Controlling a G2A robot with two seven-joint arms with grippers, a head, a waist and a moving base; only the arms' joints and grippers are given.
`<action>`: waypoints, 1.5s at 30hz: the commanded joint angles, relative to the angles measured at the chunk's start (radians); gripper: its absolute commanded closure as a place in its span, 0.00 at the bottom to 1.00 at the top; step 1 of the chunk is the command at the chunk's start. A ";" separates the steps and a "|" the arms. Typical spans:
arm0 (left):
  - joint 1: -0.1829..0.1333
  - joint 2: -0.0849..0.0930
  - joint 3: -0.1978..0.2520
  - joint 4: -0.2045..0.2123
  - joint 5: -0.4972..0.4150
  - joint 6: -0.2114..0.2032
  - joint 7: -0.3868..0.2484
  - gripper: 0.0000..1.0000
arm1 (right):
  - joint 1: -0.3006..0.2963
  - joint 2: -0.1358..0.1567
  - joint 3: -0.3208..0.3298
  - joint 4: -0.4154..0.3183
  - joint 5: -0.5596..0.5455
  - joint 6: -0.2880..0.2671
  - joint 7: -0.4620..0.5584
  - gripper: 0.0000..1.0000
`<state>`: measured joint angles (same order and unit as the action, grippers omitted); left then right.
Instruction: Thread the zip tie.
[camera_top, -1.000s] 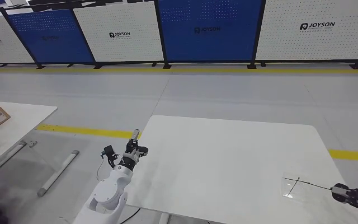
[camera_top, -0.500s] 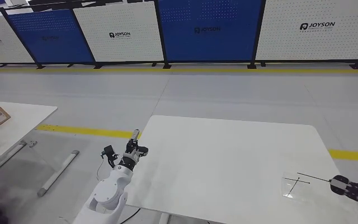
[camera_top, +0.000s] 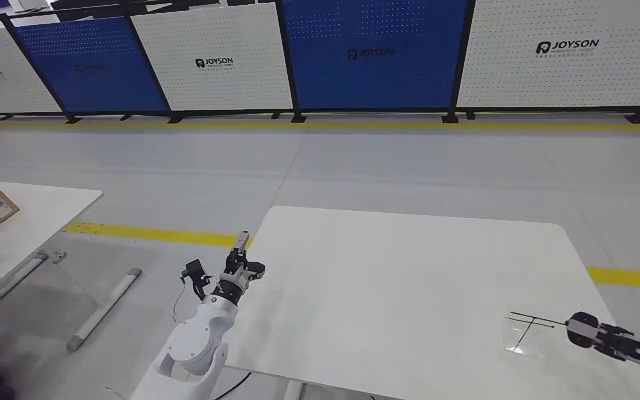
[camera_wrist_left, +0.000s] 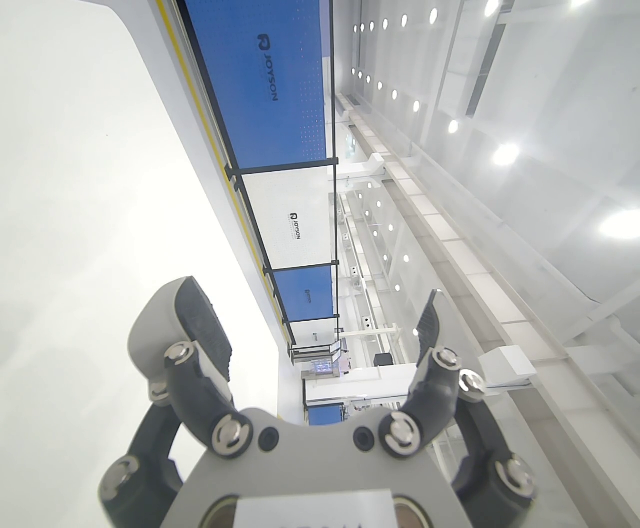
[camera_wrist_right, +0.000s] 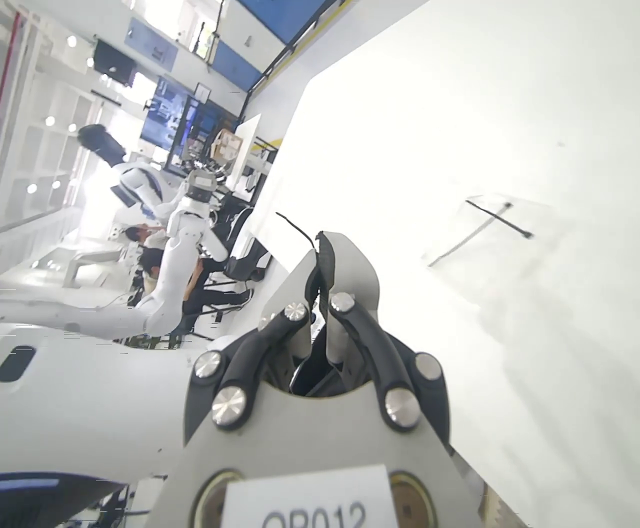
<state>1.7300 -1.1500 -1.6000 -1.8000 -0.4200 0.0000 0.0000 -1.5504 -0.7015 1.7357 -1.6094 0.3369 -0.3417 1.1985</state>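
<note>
While its fingers pinch the thin black zip tie tight, the right gripper has slid leftward at the lower right of the top view toward a clear plastic sheet; threading seems unstarted, the left gripper idling spread wide.

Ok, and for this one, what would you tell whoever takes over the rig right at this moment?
Left claw: open and empty, at the left edge of the table, far from the work.
Right claw: shut on a thin black zip tie, whose tip sticks out past the fingertips. It is near the table's right front corner.
Also there: a clear sheet with a black strip on it, which seems to be a second tie.
Done: one tie is in the claw.
Left: no closed loop shows, so the threading itself is probably yet to do.
</note>
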 joint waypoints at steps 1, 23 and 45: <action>0.000 0.000 0.000 0.000 0.000 0.000 0.000 0.00 | 0.047 -0.008 -0.042 -0.018 0.027 0.002 0.024 1.00; -0.026 -0.003 0.035 -0.061 0.049 0.019 -0.022 0.00 | 0.148 -0.041 -0.191 -0.151 -0.183 0.002 -0.117 1.00; -0.073 -0.001 0.125 -0.113 0.069 0.198 -0.195 0.00 | 0.240 -0.064 -0.356 -0.191 -0.440 0.005 -0.245 1.00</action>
<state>1.6568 -1.1511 -1.4752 -1.9134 -0.3505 0.1979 -0.1949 -1.3101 -0.7652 1.3800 -1.8000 -0.1027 -0.3368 0.9537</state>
